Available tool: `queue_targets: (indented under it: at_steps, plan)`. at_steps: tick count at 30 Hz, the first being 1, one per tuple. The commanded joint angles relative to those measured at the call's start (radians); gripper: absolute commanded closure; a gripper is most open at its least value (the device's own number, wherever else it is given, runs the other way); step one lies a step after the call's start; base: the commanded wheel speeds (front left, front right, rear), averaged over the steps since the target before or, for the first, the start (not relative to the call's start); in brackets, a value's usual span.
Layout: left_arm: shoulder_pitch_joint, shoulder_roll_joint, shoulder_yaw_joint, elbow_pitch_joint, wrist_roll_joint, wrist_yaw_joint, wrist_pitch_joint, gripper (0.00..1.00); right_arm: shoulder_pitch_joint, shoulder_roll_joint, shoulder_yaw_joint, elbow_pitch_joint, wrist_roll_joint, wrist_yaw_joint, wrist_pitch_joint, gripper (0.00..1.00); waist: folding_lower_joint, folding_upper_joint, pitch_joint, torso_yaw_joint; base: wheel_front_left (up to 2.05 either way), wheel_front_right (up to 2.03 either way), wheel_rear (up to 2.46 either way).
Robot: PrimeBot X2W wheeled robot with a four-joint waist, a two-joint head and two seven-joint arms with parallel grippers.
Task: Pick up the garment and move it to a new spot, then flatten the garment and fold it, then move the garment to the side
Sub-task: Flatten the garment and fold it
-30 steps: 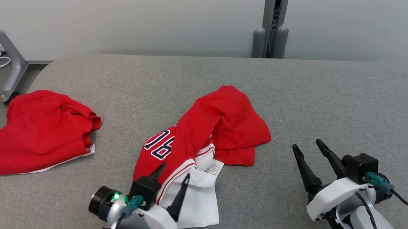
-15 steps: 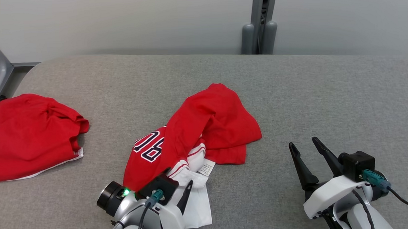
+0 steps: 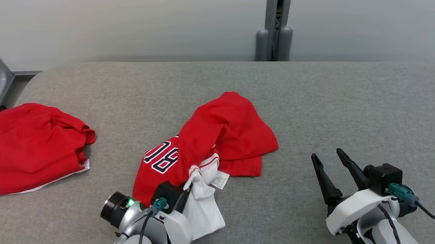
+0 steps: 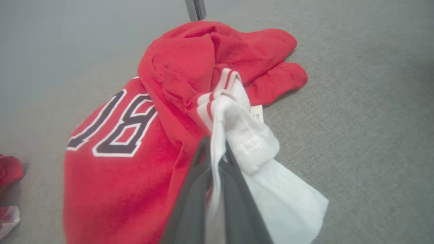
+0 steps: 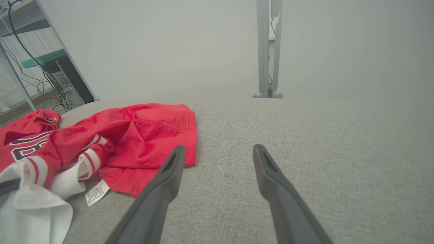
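Grey surface (image 3: 330,95) | left tool (image 3: 186,188) clamps garment (image 3: 225,129) | right tool (image 3: 326,154) spread

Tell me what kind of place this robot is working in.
Probably a robotics lab or test room, not a home: a plain grey fabric-covered table holding a red jersey, bare wall panels joined by a metal post, and a rack with a computer and loose cables.

Red-and-white garment (image 3: 218,136), grey table (image 3: 348,101)
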Motion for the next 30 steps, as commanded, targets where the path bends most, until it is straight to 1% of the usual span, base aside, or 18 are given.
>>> queue_targets:
  at_steps: [1,4,11,14,18,19,21,23,24,25,26,30]
  plan:
    - [-0.009,0.017,0.009,-0.009,-0.005,0.005,0.000,1.00,0.008,-0.004,0.000,0.003,-0.002,0.000,-0.007,0.00,0.0000,0.0000,-0.006,0.014,0.00,0.00,0.00]
    - [-0.006,0.059,0.020,-0.085,-0.003,0.020,0.017,1.00,0.012,-0.003,0.002,0.004,0.001,0.000,-0.007,0.00,0.0000,0.0000,-0.009,0.043,0.00,0.00,0.00]
    - [0.046,0.205,0.046,-0.301,-0.022,0.053,0.124,1.00,0.013,-0.002,0.004,0.011,0.003,0.000,-0.009,0.00,0.0000,0.0000,-0.014,0.108,0.00,0.00,0.00]
    - [0.087,0.245,0.052,-0.352,-0.046,0.060,0.157,1.00,0.007,-0.001,0.009,0.014,0.004,0.000,-0.007,0.00,0.0000,0.0000,-0.012,0.122,0.00,0.00,0.00]
    - [0.135,0.240,0.040,-0.347,-0.092,0.037,0.166,1.00,0.000,-0.003,0.016,0.020,0.006,0.000,-0.005,0.00,0.0000,0.0000,-0.010,0.130,0.00,0.00,0.00]
    - [0.146,0.220,0.041,-0.339,-0.118,0.025,0.154,1.00,-0.001,-0.006,0.017,0.021,0.007,0.000,-0.005,0.00,0.0000,0.0000,-0.010,0.132,0.00,0.00,0.00]
    - [0.159,0.206,0.025,-0.297,-0.124,0.004,0.149,1.00,-0.003,-0.007,0.021,0.024,0.009,0.000,-0.004,0.00,0.0000,0.0000,-0.010,0.131,0.00,0.00,0.00]
    - [0.168,0.173,0.024,-0.261,-0.148,-0.013,0.125,1.00,-0.005,-0.008,0.026,0.026,0.010,0.000,-0.003,0.00,0.0000,0.0000,-0.013,0.129,0.00,0.00,0.00]
    - [0.167,0.166,0.018,-0.242,-0.145,-0.017,0.117,0.77,-0.005,-0.010,0.027,0.029,0.011,0.000,-0.003,0.00,0.0000,0.0000,-0.015,0.128,0.00,0.00,0.00]
    - [0.166,0.150,0.023,-0.232,-0.153,-0.018,0.104,0.00,-0.005,-0.013,0.028,0.030,0.013,0.000,-0.002,0.00,0.0000,0.0000,-0.016,0.127,0.00,0.00,0.00]
    - [0.163,0.139,0.028,-0.227,-0.159,-0.019,0.088,0.00,-0.005,-0.014,0.028,0.030,0.013,0.000,0.000,0.00,0.0000,0.0000,-0.018,0.128,0.00,0.00,0.00]
    - [0.150,0.128,0.060,-0.234,-0.169,-0.011,0.024,0.00,-0.008,-0.021,0.026,0.033,0.016,0.000,0.003,0.00,0.0000,0.0000,-0.025,0.129,0.00,0.00,0.00]
